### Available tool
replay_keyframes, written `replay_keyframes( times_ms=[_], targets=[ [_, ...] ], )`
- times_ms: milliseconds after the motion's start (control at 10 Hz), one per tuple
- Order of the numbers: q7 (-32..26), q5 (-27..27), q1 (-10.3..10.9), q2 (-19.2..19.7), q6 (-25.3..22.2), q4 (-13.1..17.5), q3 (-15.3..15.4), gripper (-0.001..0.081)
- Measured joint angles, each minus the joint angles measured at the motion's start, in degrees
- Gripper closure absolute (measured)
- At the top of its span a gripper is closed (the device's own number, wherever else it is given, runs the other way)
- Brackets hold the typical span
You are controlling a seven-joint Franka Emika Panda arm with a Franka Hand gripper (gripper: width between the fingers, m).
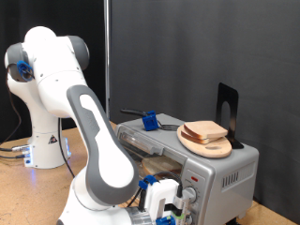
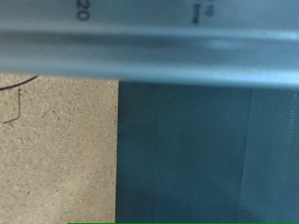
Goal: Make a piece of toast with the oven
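Two stacked slices of toast (image 1: 204,131) lie on a round wooden board (image 1: 217,147) on top of the silver oven (image 1: 225,173) at the exterior view's right. The oven's door (image 1: 142,141) looks shut. My gripper (image 1: 161,202), white with blue parts, hangs low at the oven's front, close beside its knobs (image 1: 190,195). Nothing shows between the fingers. The wrist view shows no fingers, only a silver metal band of the oven (image 2: 149,51) with printed numbers, very near.
A black-handled tool (image 1: 148,119) with a blue block on it rests on top of the oven. A black stand (image 1: 226,105) rises at the oven's back. A tan tabletop (image 2: 56,149) and a dark teal surface (image 2: 206,159) lie below the wrist camera. A black curtain (image 1: 187,47) hangs behind.
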Motion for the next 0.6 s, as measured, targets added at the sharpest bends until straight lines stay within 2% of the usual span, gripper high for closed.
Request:
replay_keyframes(
  times_ms=[100, 200, 400, 600],
  targets=[
    [-0.02, 0.14, -0.05, -0.12, 0.41, -0.39, 0.0, 0.0572],
    [-0.13, 0.18, -0.04, -0.26, 0.64, -0.57, 0.01, 0.0713],
    [-1.47, 0.52, -0.05, -0.43, 0.95, -0.88, 0.05, 0.0713],
    [-10.67, 3.03, -0.2, -1.01, 1.56, -2.37, 0.2, 0.0713]
  ],
)
